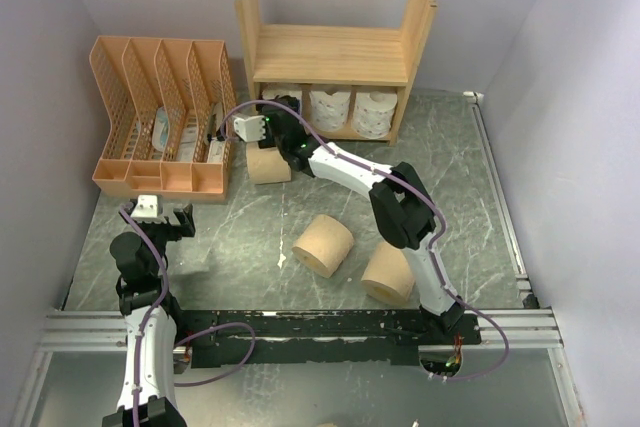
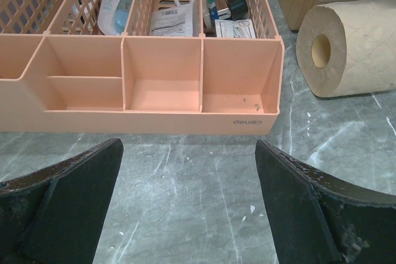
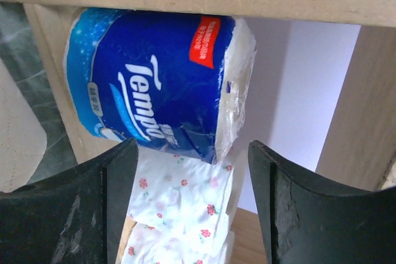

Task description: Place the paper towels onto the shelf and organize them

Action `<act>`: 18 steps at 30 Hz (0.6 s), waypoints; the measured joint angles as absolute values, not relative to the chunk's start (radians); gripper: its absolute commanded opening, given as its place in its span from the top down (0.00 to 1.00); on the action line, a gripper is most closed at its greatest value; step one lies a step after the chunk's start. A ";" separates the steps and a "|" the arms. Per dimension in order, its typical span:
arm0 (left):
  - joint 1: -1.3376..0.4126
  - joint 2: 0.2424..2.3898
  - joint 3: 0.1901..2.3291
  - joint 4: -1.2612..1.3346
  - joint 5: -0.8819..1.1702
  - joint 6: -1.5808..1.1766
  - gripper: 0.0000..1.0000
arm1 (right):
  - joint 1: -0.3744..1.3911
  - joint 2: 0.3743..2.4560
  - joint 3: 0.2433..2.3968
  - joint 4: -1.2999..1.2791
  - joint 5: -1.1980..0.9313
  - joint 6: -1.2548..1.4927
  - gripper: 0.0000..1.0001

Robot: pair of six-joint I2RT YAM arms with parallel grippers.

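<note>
The left hand (image 2: 189,208) hovers with fingers apart over the desk (image 2: 204,171), before the organizer (image 2: 139,119). Three tan rolls (image 1: 323,245) lie on the desk (one just beside the shelf (image 1: 335,52)). The right hand (image 3: 192,177), fingers apart, faces the blue roll (image 3: 148,72) in the lower tier, with two white rolls (image 1: 330,107) to its right.

Upper centre of the top view: light wooden shelf (image 1: 335,52), white rolls (image 1: 376,113) side by side in its lower tier, blue-wrapped roll (image 3: 154,78) in the left bay. Below, lying on their sides: three tan rolls (image 1: 323,244), one just before the shelf, two near mid-frame.
</note>
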State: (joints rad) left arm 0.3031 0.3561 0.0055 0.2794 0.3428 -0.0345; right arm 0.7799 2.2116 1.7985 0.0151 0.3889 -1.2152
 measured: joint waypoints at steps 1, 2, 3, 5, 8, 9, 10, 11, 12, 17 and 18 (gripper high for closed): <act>0.303 0.356 0.006 0.279 0.342 -0.035 0.00 | 0.780 2.213 1.798 0.027 0.393 -1.220 0.28; 0.303 0.356 0.006 0.279 0.342 -0.035 0.00 | 0.780 2.214 1.798 0.036 0.395 -1.221 0.28; 0.303 0.356 0.006 0.279 0.342 -0.035 0.00 | 0.780 2.215 1.798 0.045 0.398 -1.224 0.28; 0.303 0.356 0.006 0.279 0.342 -0.035 0.00 | 0.780 2.217 1.798 0.056 0.403 -1.225 0.28; 0.303 0.356 0.006 0.279 0.342 -0.035 0.00 | 0.781 2.212 1.786 0.067 0.413 -1.225 0.28; 0.303 0.356 0.006 0.279 0.342 -0.035 0.00 | 0.784 2.206 1.773 0.068 0.416 -1.225 0.28; 0.303 0.356 0.006 0.279 0.342 -0.035 0.00 | 0.787 2.193 1.752 0.065 0.420 -1.224 0.28; 0.303 0.356 0.006 0.279 0.342 -0.035 0.00 | 0.789 2.178 1.729 0.060 0.424 -1.224 0.28; 0.303 0.356 0.006 0.279 0.342 -0.035 0.00 | 0.794 2.152 1.689 0.050 0.430 -1.224 0.28; 0.303 0.356 0.006 0.279 0.342 -0.035 0.00 | 0.836 1.970 1.552 -0.151 0.392 -1.174 0.28; 0.303 0.356 0.006 0.279 0.342 -0.035 0.00 | 0.844 1.924 1.533 -0.199 0.360 -1.154 0.28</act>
State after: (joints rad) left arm 0.3031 0.3561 0.0055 0.2794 0.3424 -0.0345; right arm 0.8436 1.9244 1.5330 -0.1986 0.3603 -1.1542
